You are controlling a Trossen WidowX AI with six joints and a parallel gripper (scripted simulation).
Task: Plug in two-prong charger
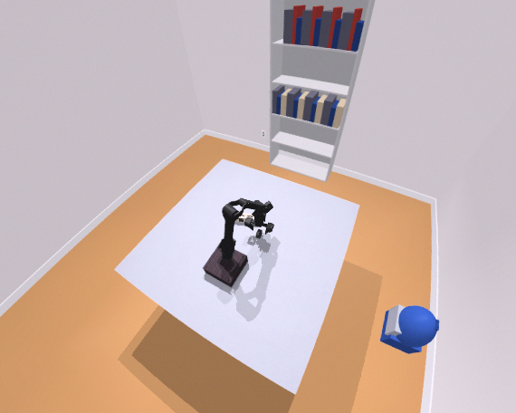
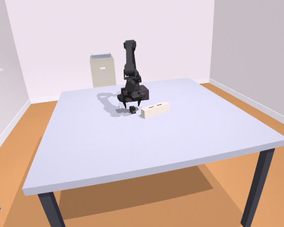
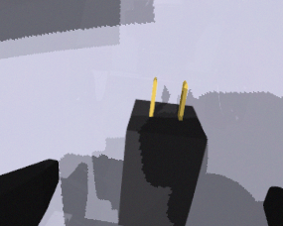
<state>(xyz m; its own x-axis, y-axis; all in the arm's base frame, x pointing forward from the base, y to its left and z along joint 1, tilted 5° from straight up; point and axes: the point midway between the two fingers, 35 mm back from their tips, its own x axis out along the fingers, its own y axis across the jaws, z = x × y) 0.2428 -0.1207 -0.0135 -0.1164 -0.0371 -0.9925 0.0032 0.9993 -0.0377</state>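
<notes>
The black charger (image 1: 259,234) (image 2: 132,109) (image 3: 159,164) lies on the table, its two gold prongs pointing up the wrist view, away from the robot base. My gripper (image 1: 260,230) (image 2: 132,106) (image 3: 165,185) is open and empty, pointing down just above the charger. In the wrist view one finger is on each side of the charger, with a gap on both sides. The cream power strip (image 2: 155,111) lies beside the charger, to its right in the exterior view, with two dark outlets on top. It is partly hidden by the arm in the top view and out of the wrist view.
The table (image 1: 300,272) (image 2: 165,139) carries the dark robot base (image 1: 225,267) (image 2: 144,92) behind the gripper. The strip's near end is close to the charger and the gripper's finger on that side. A bookshelf (image 1: 303,146) and a filing cabinet (image 2: 103,72) stand away from the table.
</notes>
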